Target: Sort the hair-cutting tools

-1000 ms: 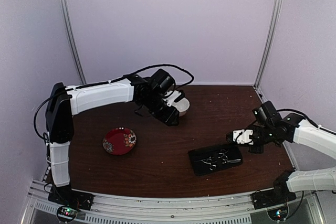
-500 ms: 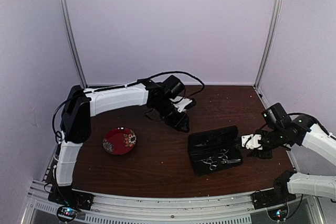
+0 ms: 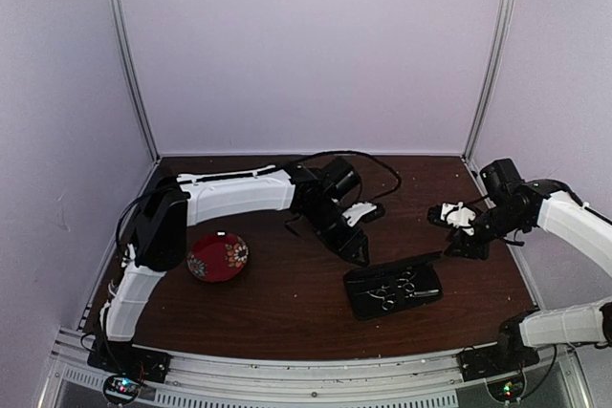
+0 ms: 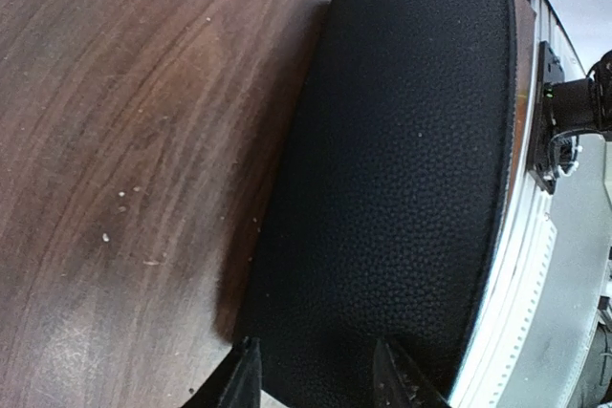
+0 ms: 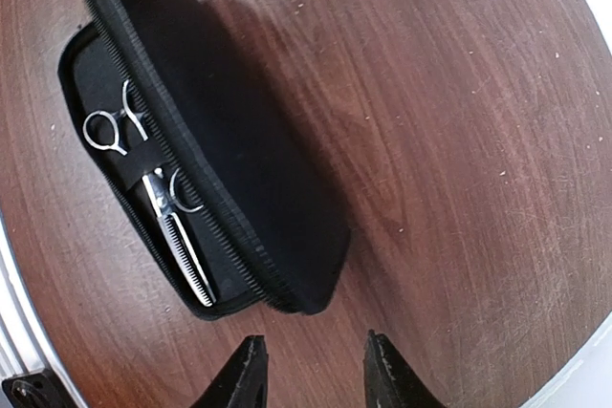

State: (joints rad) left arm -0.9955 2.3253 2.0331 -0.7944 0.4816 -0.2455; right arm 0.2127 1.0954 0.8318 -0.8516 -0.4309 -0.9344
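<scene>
A black zip case [image 3: 361,305] lies front right on the table, its lid tilted half open. Inside are two silver scissors [image 3: 392,291]. In the right wrist view one shows its ring handles [image 5: 105,131] and the other a toothed blade [image 5: 184,253]. My left gripper [image 3: 361,253] is low at the lid's far left corner. Its fingers are open, and past them the lid's grained outside [image 4: 402,169] fills the left wrist view [image 4: 320,379]. My right gripper [image 3: 438,217] hangs open above and behind the case's right end, with nothing between its fingers [image 5: 314,370].
A red patterned plate [image 3: 218,257] sits at front left. The left arm's black cable [image 3: 368,155] loops over the middle of the table. The metal rail [image 3: 316,370] runs along the near edge, close to the case. Walls and two posts enclose the table.
The right gripper raised the lid, opened and drew up and back to the right. The lid has sunk to a half-open tilt. The left gripper has moved right and nearer, up to the case.
</scene>
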